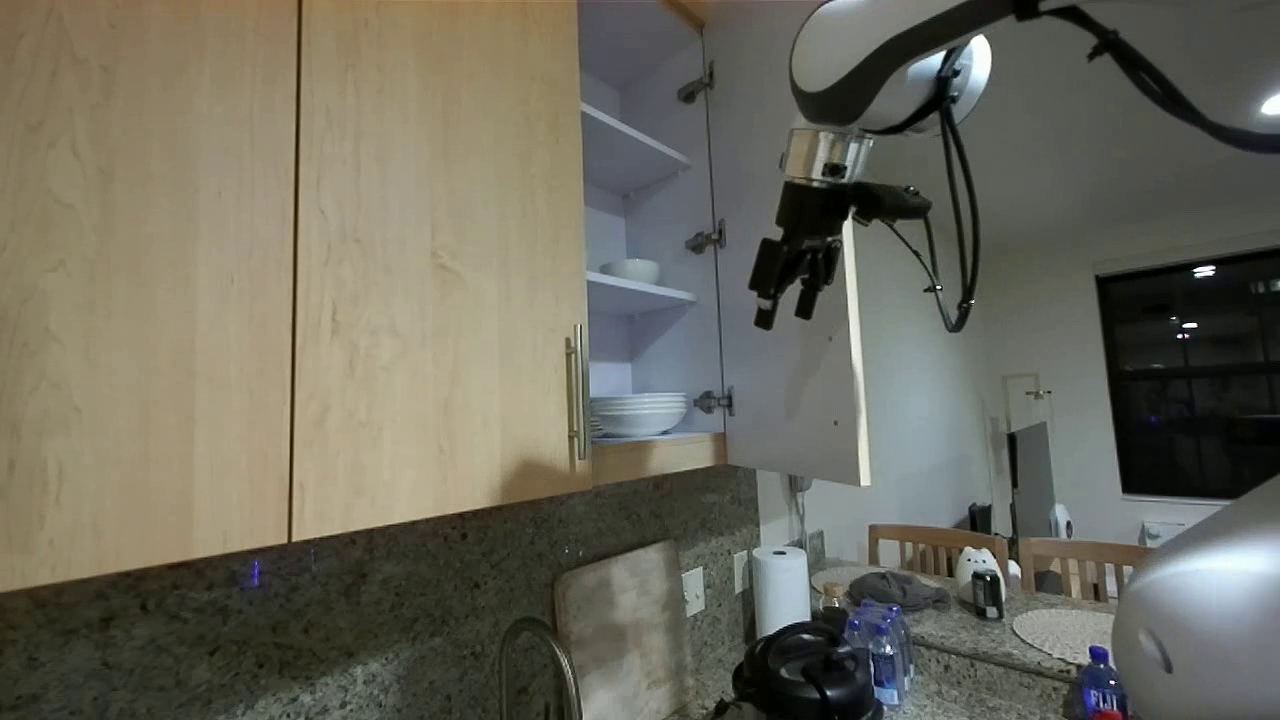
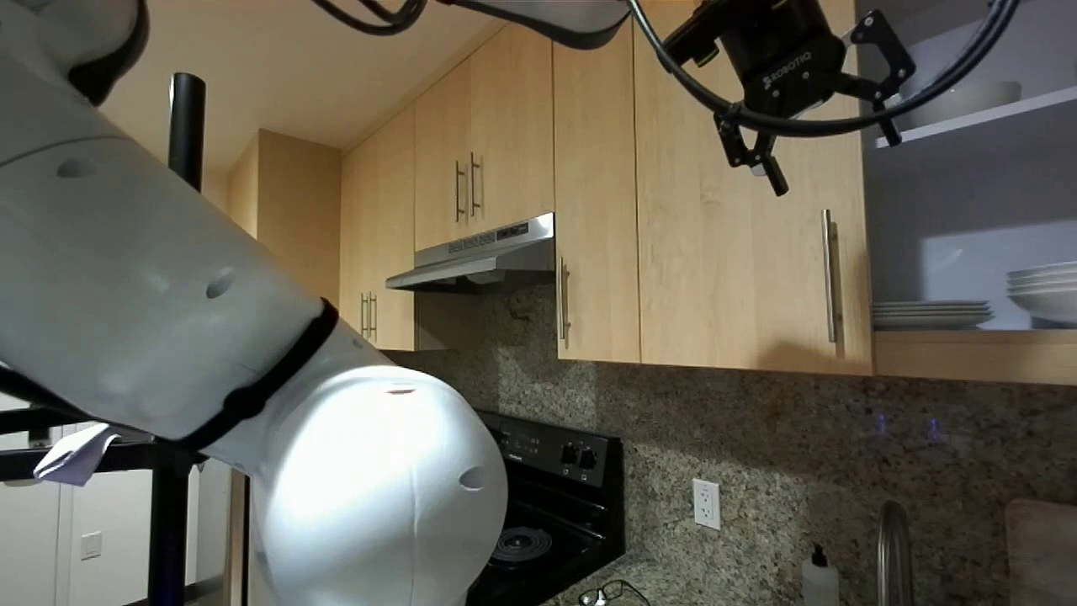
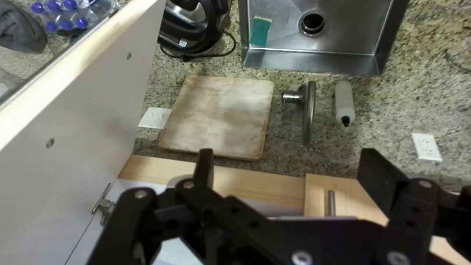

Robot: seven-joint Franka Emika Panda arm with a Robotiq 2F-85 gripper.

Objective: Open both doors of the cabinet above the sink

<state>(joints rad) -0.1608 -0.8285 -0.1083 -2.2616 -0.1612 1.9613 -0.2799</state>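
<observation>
Spanning the 9 o'clock edge of an exterior view, a wood panel [image 1: 145, 280] adjoins the closed door [image 1: 440, 250], which is centred at 10 o'clock. The bar handle [image 1: 581, 395] is mounted vertically at that door's 4 o'clock edge. A faucet [image 1: 530, 627] projects between 6 and 7 o'clock; a cutting board [image 1: 620, 620] leans on the stone backsplash [image 1: 400, 590] at 6 o'clock. The exposed bay of the cabinet [image 1: 660, 458] runs from the centre to 12 o'clock and carries a stack of white bowls [image 1: 645, 412] and, toward 12 o'clock from it, a single white bowl [image 1: 632, 270] on a shelf [image 1: 665, 293]. A paper towel roll [image 1: 780, 590] stands at 5 o'clock. The gripper [image 1: 785, 310] hangs at 2 o'clock and points roughly to 6 o'clock. As the wrist view shows, the fingers [image 3: 204, 165] are spread wide and hold nothing. The swung-out door [image 1: 785, 420] spans 1 to 4 o'clock, presenting its white inner face behind the gripper; whether the two touch cannot be determined. The robot arm [image 1: 840, 45] extends at 1 o'clock. A dark window [image 1: 1190, 330] is located at 3 o'clock.
</observation>
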